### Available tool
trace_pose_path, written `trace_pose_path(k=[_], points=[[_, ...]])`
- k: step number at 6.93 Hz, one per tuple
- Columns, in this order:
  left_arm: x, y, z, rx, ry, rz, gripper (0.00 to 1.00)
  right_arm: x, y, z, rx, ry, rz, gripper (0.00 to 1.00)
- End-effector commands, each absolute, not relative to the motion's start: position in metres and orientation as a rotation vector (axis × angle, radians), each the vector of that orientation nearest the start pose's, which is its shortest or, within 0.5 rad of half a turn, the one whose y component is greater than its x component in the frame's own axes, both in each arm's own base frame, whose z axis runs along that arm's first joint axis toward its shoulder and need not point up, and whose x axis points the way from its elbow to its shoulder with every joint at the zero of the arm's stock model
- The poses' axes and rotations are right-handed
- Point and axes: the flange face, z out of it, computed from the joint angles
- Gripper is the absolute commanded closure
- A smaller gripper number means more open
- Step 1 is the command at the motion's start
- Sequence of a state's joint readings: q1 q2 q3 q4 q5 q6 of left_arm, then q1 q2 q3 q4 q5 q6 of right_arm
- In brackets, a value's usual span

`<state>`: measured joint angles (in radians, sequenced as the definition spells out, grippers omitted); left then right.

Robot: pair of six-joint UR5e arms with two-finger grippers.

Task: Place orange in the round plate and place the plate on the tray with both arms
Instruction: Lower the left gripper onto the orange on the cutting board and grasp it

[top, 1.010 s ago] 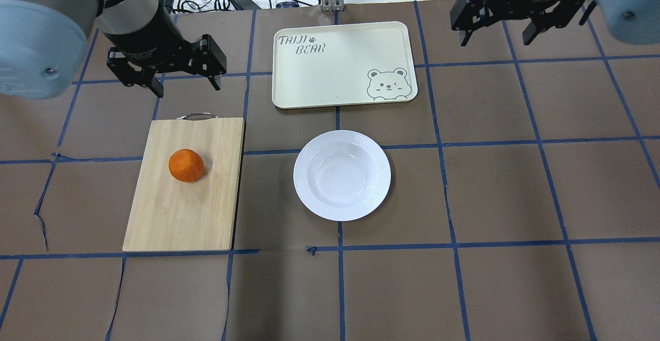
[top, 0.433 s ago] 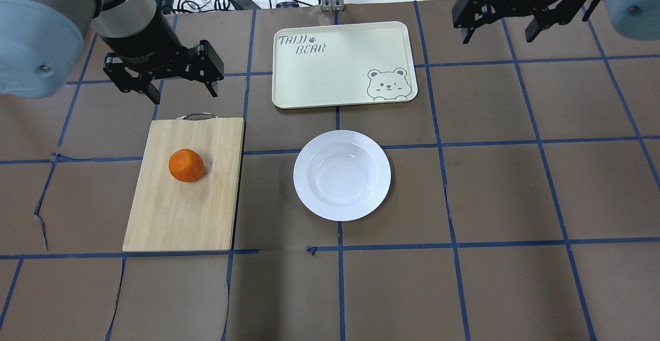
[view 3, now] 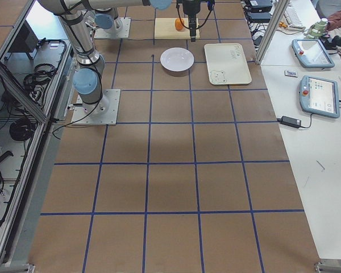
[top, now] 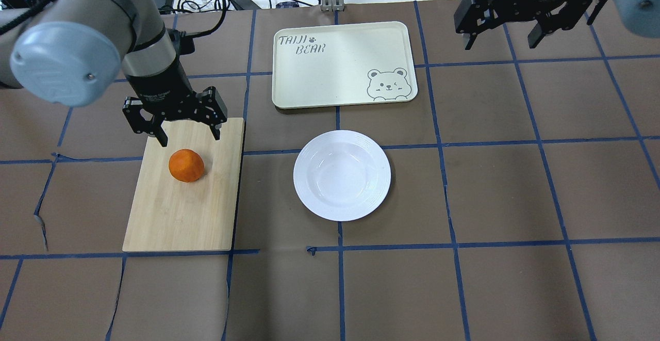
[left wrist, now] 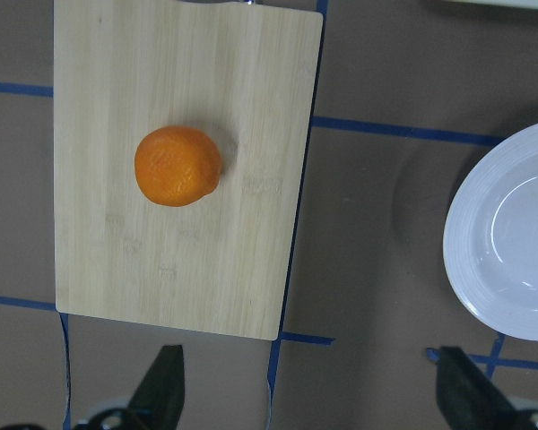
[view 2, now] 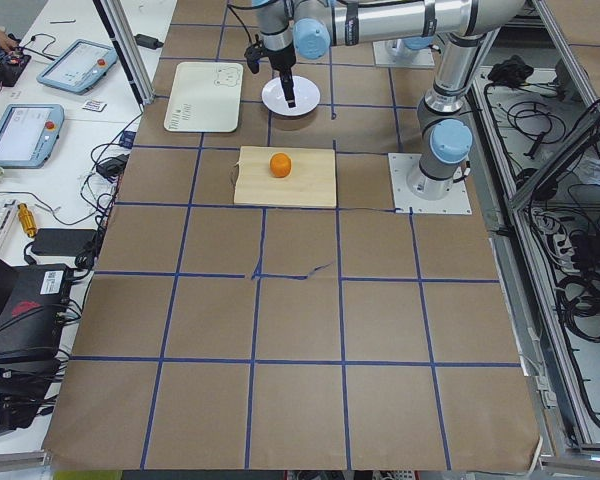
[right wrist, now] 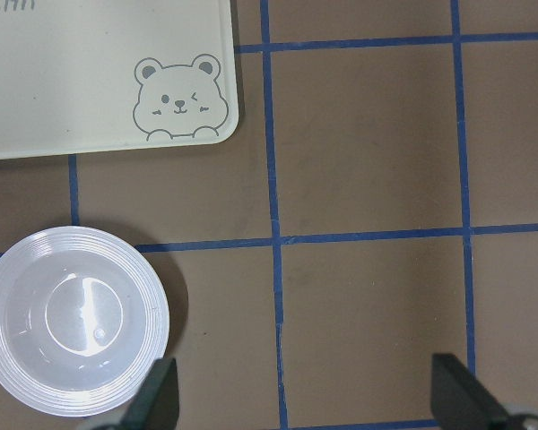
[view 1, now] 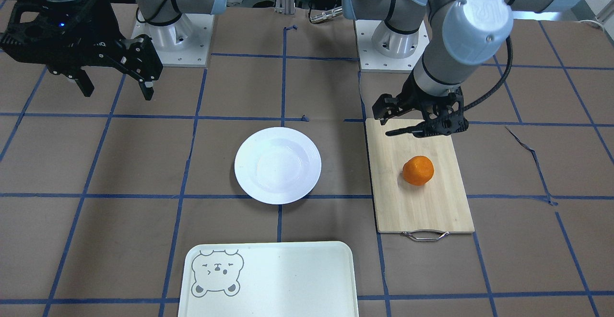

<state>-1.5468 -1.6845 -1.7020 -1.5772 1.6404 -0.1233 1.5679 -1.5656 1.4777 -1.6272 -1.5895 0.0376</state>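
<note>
Our left arm hangs its left gripper (top: pixel 189 139) above the middle of the cutting board (top: pixel 180 217), fingers spread wide with nothing between them. Our right gripper (top: pixel 500 44), equally spread and empty, hangs high, out past a corner of the tray (top: pixel 335 72). That tray lies bare, beyond the left claw on its plate side. The round plate (top: pixel 379 176), empty, sits on the same side, well apart from the claw. The orange (top: pixel 186 165) rests on the board beneath the left claw, and the wrist view puts it off toward the finger farther from the plate. So we judge we should shift sideways until the gap straddles the fruit. Then we drop straight, stop short of the wood, and close softly at its widest girth, since it looks likely to roll.
</note>
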Motion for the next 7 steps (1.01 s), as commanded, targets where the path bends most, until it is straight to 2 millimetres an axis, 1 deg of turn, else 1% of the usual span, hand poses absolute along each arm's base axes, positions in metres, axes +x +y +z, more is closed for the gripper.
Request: trace_pose_path(k=[1,2,3,4,5,6,7], points=[[-0.063,-0.505,0.286,-0.117,2.947,0.430,0.00,0.130,-0.505,0.544,0.052,3.159,-0.236,0.00],[-0.047,-0.514,0.262,-0.077,2.959,0.354,0.00,0.128,-0.506,0.544,0.059,3.158,-0.231,0.00],[-0.033,-0.510,0.233,-0.035,2.959,0.362,0.00,0.128,-0.506,0.546,0.066,3.159,-0.239,0.00],[-0.021,-0.506,0.213,-0.039,2.972,0.337,0.00,0.129,-0.506,0.546,0.062,3.160,-0.246,0.00],[-0.022,-0.512,0.203,-0.045,2.987,0.287,0.01,0.131,-0.506,0.546,0.071,3.154,-0.246,0.00],[-0.030,-0.515,0.195,-0.068,3.099,0.288,0.01,0.129,-0.506,0.540,0.075,3.151,-0.209,0.00],[-0.030,-0.517,0.191,-0.067,3.109,0.296,0.02,0.131,-0.507,0.539,0.064,3.144,-0.208,0.00]])
